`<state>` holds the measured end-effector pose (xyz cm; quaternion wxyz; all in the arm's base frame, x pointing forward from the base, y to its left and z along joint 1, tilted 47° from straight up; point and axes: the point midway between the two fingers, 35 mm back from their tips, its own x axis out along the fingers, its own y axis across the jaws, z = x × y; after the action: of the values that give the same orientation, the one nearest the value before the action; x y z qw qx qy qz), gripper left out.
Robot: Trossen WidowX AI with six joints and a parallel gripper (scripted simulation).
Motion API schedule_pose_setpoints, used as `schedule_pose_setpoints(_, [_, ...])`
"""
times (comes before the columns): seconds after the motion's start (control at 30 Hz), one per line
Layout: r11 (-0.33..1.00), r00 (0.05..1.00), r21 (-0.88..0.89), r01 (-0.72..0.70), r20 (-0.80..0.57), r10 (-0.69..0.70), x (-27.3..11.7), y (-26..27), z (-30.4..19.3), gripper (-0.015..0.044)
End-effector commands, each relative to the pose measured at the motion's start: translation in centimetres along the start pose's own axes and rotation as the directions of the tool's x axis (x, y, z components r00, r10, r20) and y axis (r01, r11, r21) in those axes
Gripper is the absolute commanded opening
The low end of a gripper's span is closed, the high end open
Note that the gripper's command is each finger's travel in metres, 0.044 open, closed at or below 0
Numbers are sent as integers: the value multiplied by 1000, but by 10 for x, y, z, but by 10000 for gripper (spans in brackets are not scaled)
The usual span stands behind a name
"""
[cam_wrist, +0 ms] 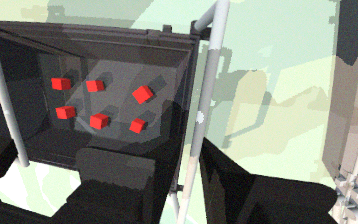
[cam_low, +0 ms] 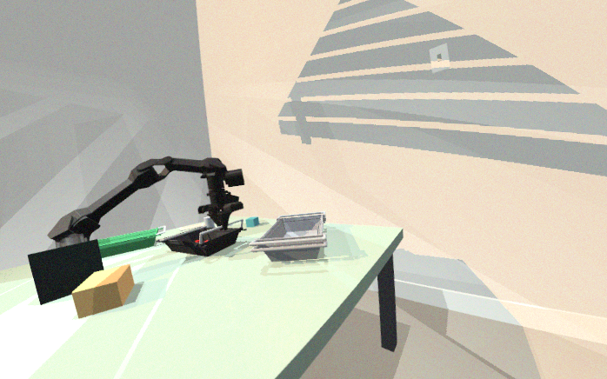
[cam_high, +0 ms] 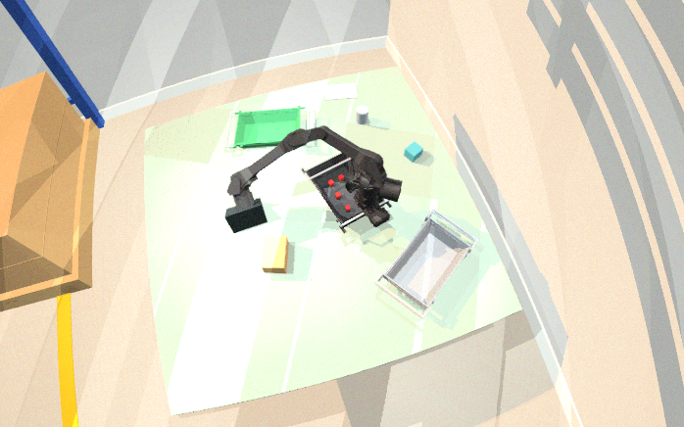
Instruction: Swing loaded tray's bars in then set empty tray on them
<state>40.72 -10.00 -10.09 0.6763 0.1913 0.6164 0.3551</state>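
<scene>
The loaded black tray [cam_high: 316,179] [cam_low: 188,249] [cam_wrist: 131,33] holds several red blocks [cam_high: 337,195] [cam_wrist: 95,86]. Its far bar [cam_high: 329,168] [cam_wrist: 3,95] lies across the top, in from the far end. Its near bar [cam_high: 355,219] [cam_wrist: 211,65] stands raised, roughly upright, at the end facing the grey tray. My gripper [cam_low: 223,228] [cam_wrist: 190,139] points down at this near bar, its fingers narrowly open; the bar appears to pass between them, not clamped. Contact is hard to tell. The empty grey tray [cam_high: 429,262] [cam_low: 296,254] [cam_wrist: 341,115] stands beside it, its bars swung outward.
A green tray [cam_high: 270,125] [cam_low: 129,242] with its own bars stands behind the arm. A grey cylinder [cam_high: 362,115] and a teal cube [cam_high: 413,151] [cam_low: 252,221] stand beyond the black tray. A yellow-orange block [cam_high: 275,254] [cam_low: 103,290] lies near the arm's base.
</scene>
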Motion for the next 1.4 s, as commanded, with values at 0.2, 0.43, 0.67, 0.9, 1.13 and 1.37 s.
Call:
schedule_pose_setpoints(0.2, [1000, 1000, -2, -16, -13, 16, 17, 33, 2, 82])
schedule_pose_setpoints(0.43, [1000, 1000, -1, -17, -13, 17, 24, 44, 1, 82])
schedule_pose_setpoints(0.67, [1000, 1000, -1, -15, -13, 15, -8, 40, 2, 82])
schedule_pose_setpoints(0.9, [1000, 1000, 2, -18, -11, 18, -9, 41, 3, 82])
schedule_pose_setpoints(1.13, [1000, 1000, 2, -18, -11, 18, -9, 41, 3, 82])
schedule_pose_setpoints(1.37, [1000, 1000, 2, -18, -11, 18, -9, 41, 3, 82])
